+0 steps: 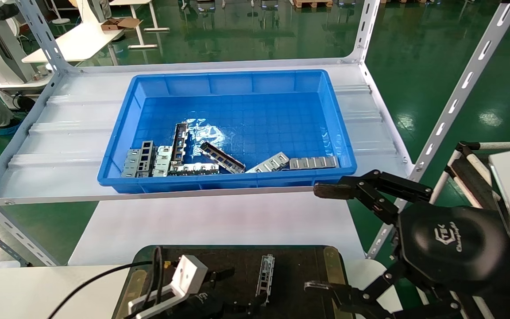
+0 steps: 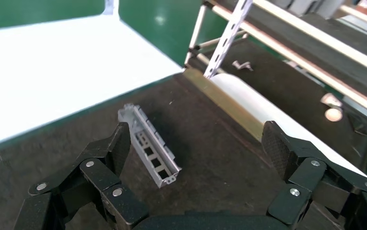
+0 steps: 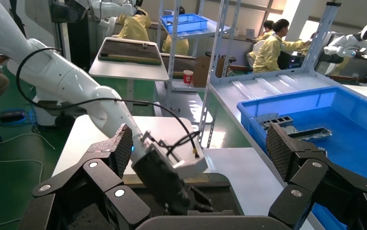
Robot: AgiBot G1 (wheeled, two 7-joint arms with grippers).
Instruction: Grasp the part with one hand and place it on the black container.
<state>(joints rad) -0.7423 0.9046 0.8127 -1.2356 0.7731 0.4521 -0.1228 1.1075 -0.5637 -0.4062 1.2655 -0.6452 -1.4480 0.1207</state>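
A silver trough-shaped part (image 1: 266, 272) lies flat on the black container (image 1: 299, 266) at the near edge of the table. My left gripper (image 1: 239, 290) is open and empty, low over the container. In the left wrist view the part (image 2: 147, 146) lies on the container (image 2: 219, 158) close beside one finger (image 2: 119, 143), and the gripper (image 2: 198, 148) is wide open. My right gripper (image 1: 326, 239) is open and empty, held in the air to the right of the container. Its own view shows it (image 3: 200, 148) open above the left arm.
A deep blue bin (image 1: 117, 177) on the white shelf holds several more silver parts (image 1: 222, 157) and flat windowed strips (image 1: 312, 162). Slotted shelf posts (image 1: 458, 93) rise at the right. A brass side strip (image 1: 332, 266) edges the container. A white table (image 1: 219, 221) lies under the shelf.
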